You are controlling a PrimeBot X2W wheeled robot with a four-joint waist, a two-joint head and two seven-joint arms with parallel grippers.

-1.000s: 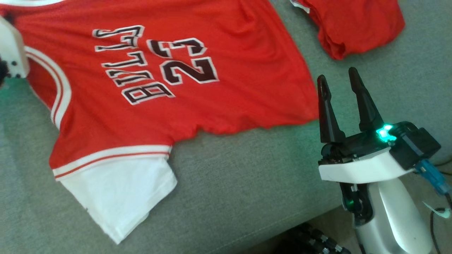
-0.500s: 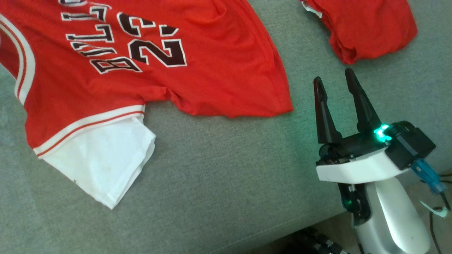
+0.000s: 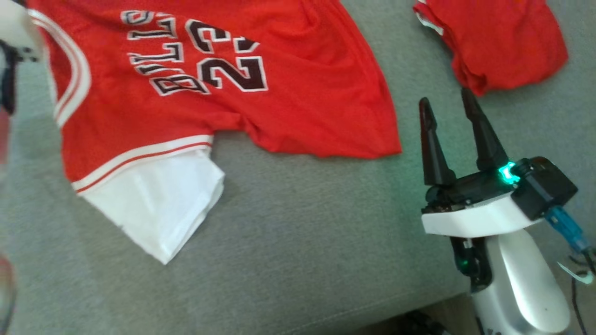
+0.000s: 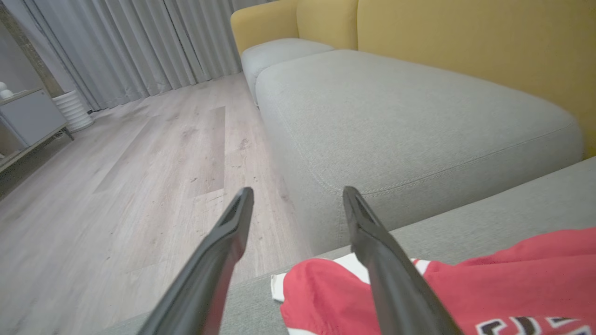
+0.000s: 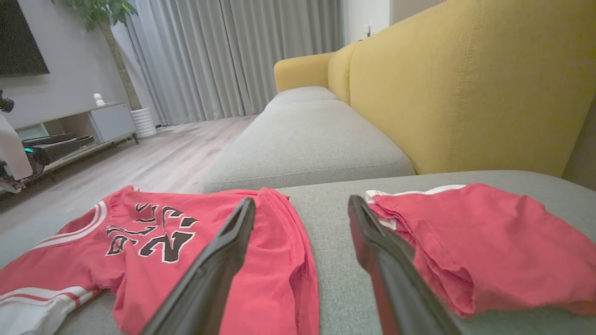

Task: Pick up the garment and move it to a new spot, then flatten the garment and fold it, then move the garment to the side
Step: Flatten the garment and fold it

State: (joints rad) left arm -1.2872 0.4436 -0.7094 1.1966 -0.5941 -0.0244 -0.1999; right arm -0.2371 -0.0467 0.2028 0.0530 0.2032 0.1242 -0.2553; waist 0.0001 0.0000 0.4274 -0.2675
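The garment, a red jersey (image 3: 260,107) with black-and-white lettering and a white sleeve (image 3: 158,218), lies spread on the grey sofa seat (image 3: 302,260), its near hem rumpled. In the left wrist view my left gripper (image 4: 298,195) stands open with nothing between its fingers, just above the jersey's shoulder edge (image 4: 321,288) at the seat's side. My right gripper (image 3: 449,107) is open too, hovering right of the jersey's hem. In the right wrist view that gripper (image 5: 302,203) points at the grey gap beside the jersey (image 5: 186,242).
A second red garment (image 3: 503,42) lies bunched at the far right of the seat, also in the right wrist view (image 5: 475,237). The seat's front edge (image 3: 372,311) runs bottom right. A yellow backrest (image 5: 465,93), another grey cushion (image 4: 396,121) and wooden floor (image 4: 139,163) lie beyond.
The head camera has shifted. The jersey's near hem has pulled in and bunched up, and the white sleeve still lies flat. My left wrist is back at the upper left. The right gripper stays open.
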